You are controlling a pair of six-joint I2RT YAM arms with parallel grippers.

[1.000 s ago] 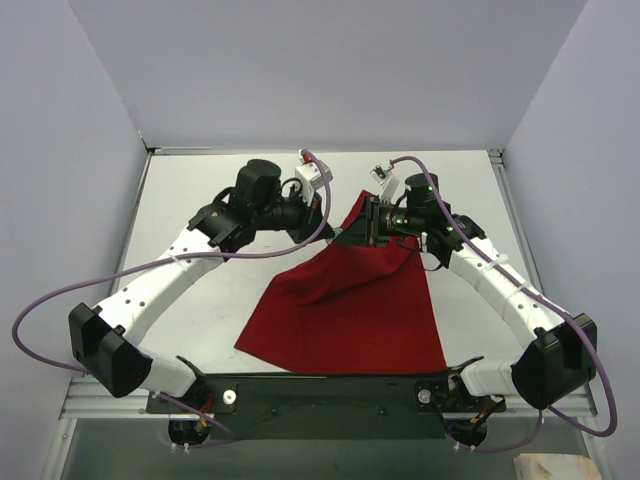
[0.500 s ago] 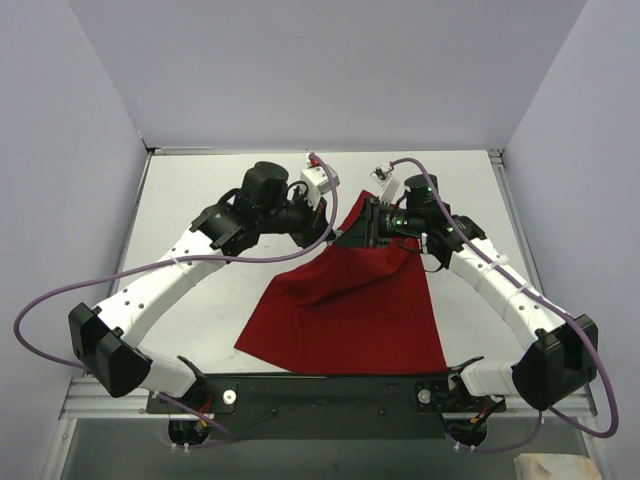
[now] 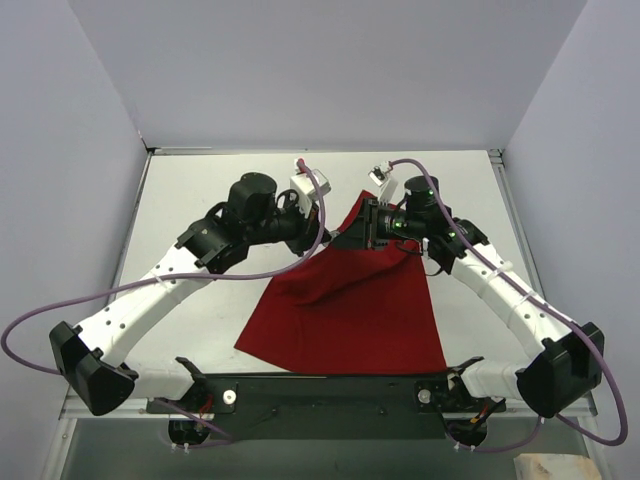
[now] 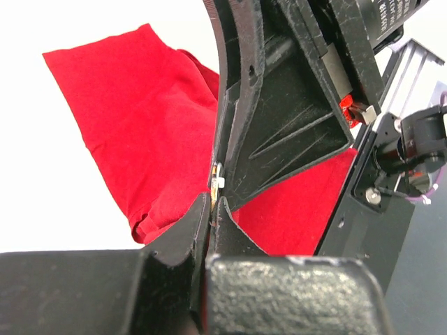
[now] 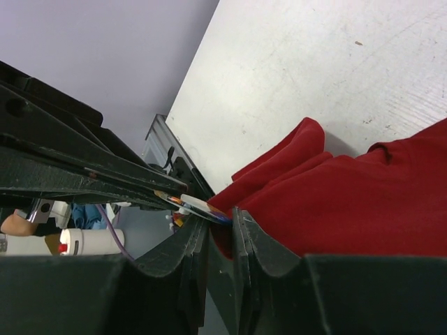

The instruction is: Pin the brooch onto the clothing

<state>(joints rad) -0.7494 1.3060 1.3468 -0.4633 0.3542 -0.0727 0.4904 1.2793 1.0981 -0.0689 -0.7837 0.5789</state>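
Observation:
The dark red T-shirt (image 3: 350, 300) lies on the white table, its far part loosely folded. My right gripper (image 3: 352, 236) is shut on the brooch, high above the cloth; in the right wrist view the red fabric (image 5: 349, 195) lies on the table beyond my jaws (image 5: 221, 222). My left gripper (image 3: 327, 233) faces it tip to tip and is shut on the brooch (image 5: 196, 206), a small round badge with an orange and dark blue rim. The brooch is held well above the shirt. In the left wrist view the brooch (image 4: 216, 183) shows edge-on above my gripper (image 4: 212, 201).
The white table (image 3: 200, 200) is boxed in by grey walls on three sides. A black rail (image 3: 330, 390) with both arm bases runs along the near edge. Purple cables (image 3: 60, 310) loop off both arms. The shirt's near hem lies close to the rail.
My left arm's elbow and lower link have swung out to the left and nearer. Both gripper tips stay together in the air above the shirt. The shirt has hardly moved.

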